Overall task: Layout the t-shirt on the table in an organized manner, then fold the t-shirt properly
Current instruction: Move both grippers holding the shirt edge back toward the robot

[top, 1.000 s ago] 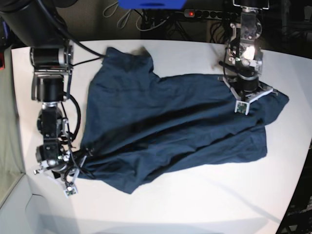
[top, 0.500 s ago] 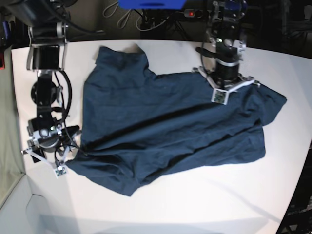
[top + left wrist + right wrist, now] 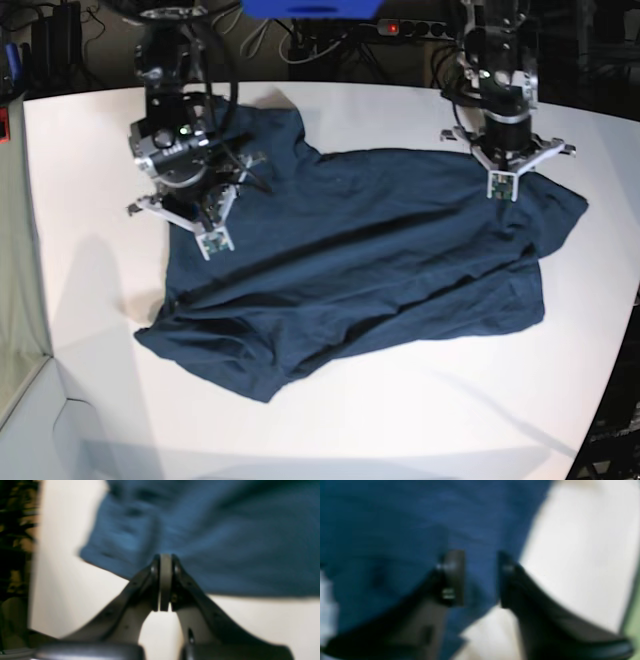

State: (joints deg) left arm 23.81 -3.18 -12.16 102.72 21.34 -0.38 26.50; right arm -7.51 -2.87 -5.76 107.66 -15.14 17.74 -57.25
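One dark navy-blue soft cloth t-shirt [image 3: 350, 260] here, and just one, spread rumpled across the large smooth white bench [image 3: 400, 420], diagonal folds running through its middle and a bunched hem toward the near-left corner. Two arms, two tools.

The left tool [image 3: 165, 580] hovers over the shirt's far right edge, its jaws pressed flat together with nothing between them; the wrist view shows the blue cloth beyond the tips and bare white bench beneath. In the base view it sits at [image 3: 505, 170].

The right tool [image 3: 476, 577] is over the shirt's upper left part, seen in the base view at [image 3: 195, 210]. Its jaws stand a narrow gap apart, blue cloth showing between them, but the wrist picture is too blurred to tell whether they pinch any fabric.

Against half a second ago: the right arm has swung from the shirt's near-left corner up to the far left of the garment, and that corner now lies loose on the bench. The left arm has shifted rightward along the far edge.

Around: a grey-green panel [image 3: 18, 300] at the bench's left side, a power strip with a red light [image 3: 410, 28] and tangled cables behind, and a blue object [image 3: 310, 8] at the top edge.
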